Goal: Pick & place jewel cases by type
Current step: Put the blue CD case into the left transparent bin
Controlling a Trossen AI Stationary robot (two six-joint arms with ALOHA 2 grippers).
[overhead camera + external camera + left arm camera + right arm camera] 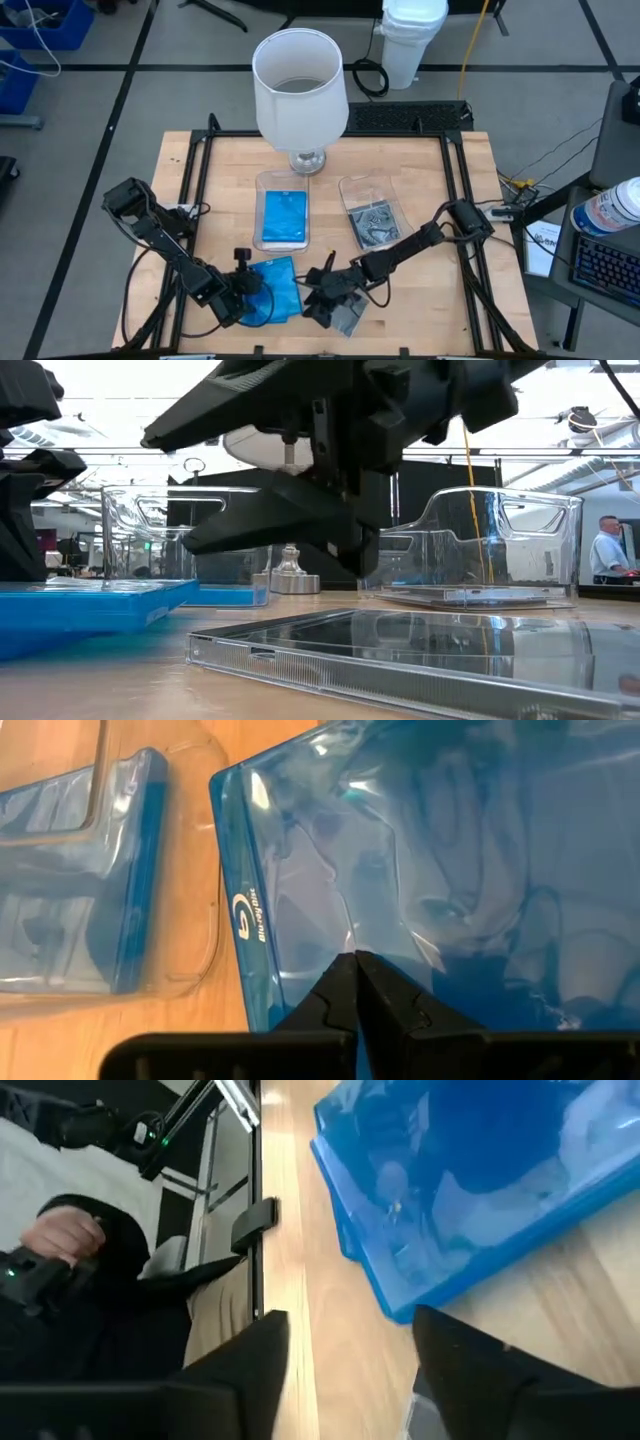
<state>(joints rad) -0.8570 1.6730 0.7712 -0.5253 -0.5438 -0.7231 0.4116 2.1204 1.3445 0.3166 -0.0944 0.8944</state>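
The left tool (243, 297) is held closed above the blue jewel case (277, 289), while the right tool (322, 300) is held open above the grey jewel case (347, 318) on the bench (420, 300).

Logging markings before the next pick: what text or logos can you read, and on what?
Blue case under the left gripper: a white "G"-like logo with a short line of white print beside it, too small to read.
Nothing else legible in any view.
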